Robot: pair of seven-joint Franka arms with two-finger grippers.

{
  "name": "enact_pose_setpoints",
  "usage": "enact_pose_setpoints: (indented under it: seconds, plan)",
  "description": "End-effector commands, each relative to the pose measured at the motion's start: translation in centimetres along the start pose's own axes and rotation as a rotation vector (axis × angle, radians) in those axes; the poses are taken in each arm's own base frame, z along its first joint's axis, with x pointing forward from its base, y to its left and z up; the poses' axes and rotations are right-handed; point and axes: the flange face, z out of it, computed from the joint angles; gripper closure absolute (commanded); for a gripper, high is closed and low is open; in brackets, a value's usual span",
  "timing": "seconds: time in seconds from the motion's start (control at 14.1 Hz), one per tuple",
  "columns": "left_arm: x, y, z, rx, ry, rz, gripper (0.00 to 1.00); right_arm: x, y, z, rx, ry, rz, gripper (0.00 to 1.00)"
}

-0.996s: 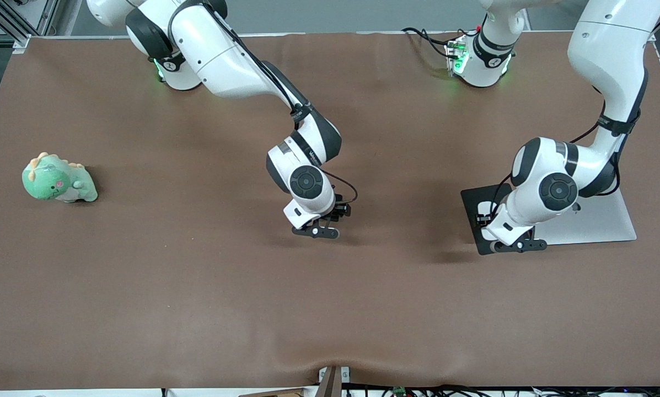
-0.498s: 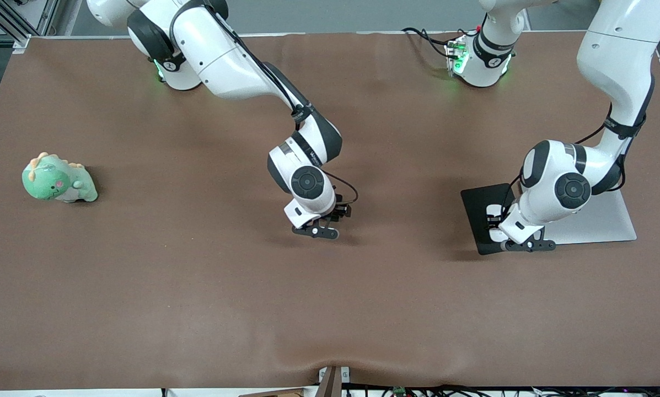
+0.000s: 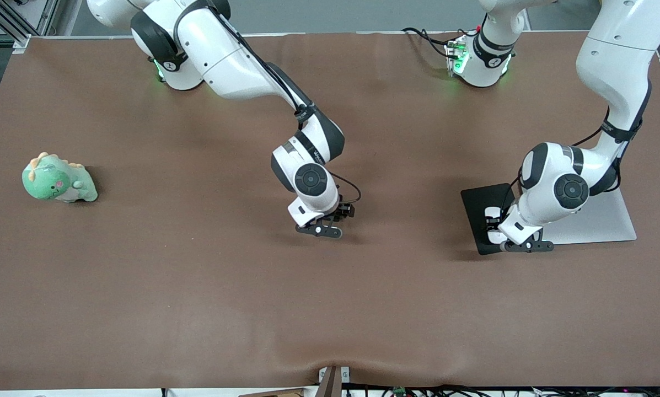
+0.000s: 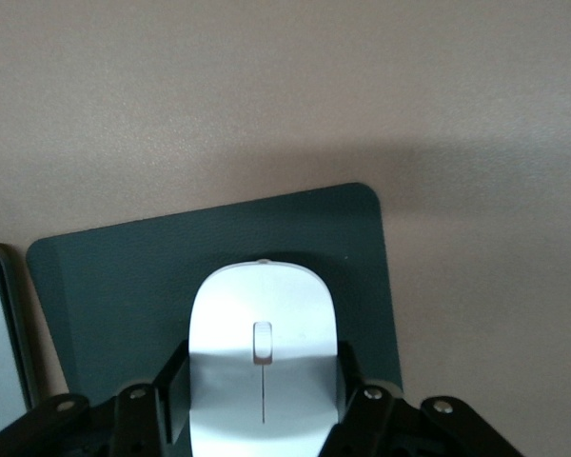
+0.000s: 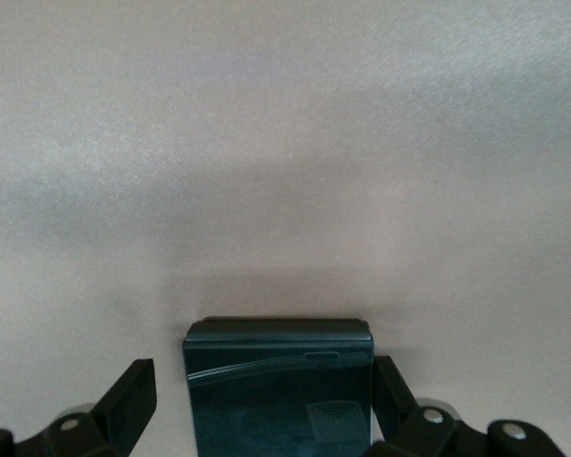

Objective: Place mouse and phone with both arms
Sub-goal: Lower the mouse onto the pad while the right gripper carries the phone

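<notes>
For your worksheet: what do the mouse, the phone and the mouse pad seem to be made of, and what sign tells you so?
Mouse: probably hard plastic, smooth white shell with a soft sheen and a moulded seam.
Phone: likely a glass face, since its dark glossy surface shows reflections; the body material cannot be told.
Mouse pad: perhaps rubber or fabric, matte dark, finely grained, no glare.

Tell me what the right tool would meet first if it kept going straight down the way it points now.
Probably the phone: it already lies between the right tool's open fingers, with the brown table under it. How much gap remains above the phone is unclear.
</notes>
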Motion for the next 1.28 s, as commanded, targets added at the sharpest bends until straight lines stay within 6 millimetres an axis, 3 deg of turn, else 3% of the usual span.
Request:
enact_pose_setpoints:
  seconds: [0.0, 0.36, 0.57, 0.64, 0.78, 1.0, 1.14, 1.21]
  plan:
    - [-0.1, -0.5, 0.1, -0.001, 0.015, 0.015, 0.41, 0.0, -0.3, 0.4, -0.012, 0.026, 0.002, 0.0]
    - [-0.3, -1.2, 0.4, 0.009, 0.01, 0.017, 0.41, 0.1, -0.2, 0.3, -0.031, 0.05, -0.026, 0.0]
    - [-0.4, -1.2, 0.4, 0.009, 0.008, 0.016, 0.41, 0.1, -0.3, 0.3, -0.028, 0.047, -0.019, 0.83]
    - [-0.4, -1.1, 0.4, 0.009, 0.009, 0.019, 0.41, 0.1, -0.2, 0.4, -0.031, 0.046, -0.015, 1.0]
    - [-0.4, -1.1, 0.6, 0.008, 0.006, 0.019, 0.41, -0.5, -0.1, -0.1, -0.039, 0.038, -0.02, 1.0]
    - [-0.4, -1.3, 0.7, 0.008, 0.004, 0.016, 0.39, 0.3, 0.8, -4.7, -0.045, 0.029, -0.008, 1.0]
    - [-0.5, -1.3, 0.8, 0.007, 0.002, 0.015, 0.37, 2.7, 3.8, -9.3, -0.033, 0.034, 0.044, 1.0]
    - [-0.6, -1.3, 0.9, 0.007, -0.001, 0.015, 0.37, 3.8, 6.3, -11.0, -0.031, 0.031, 0.062, 1.0]
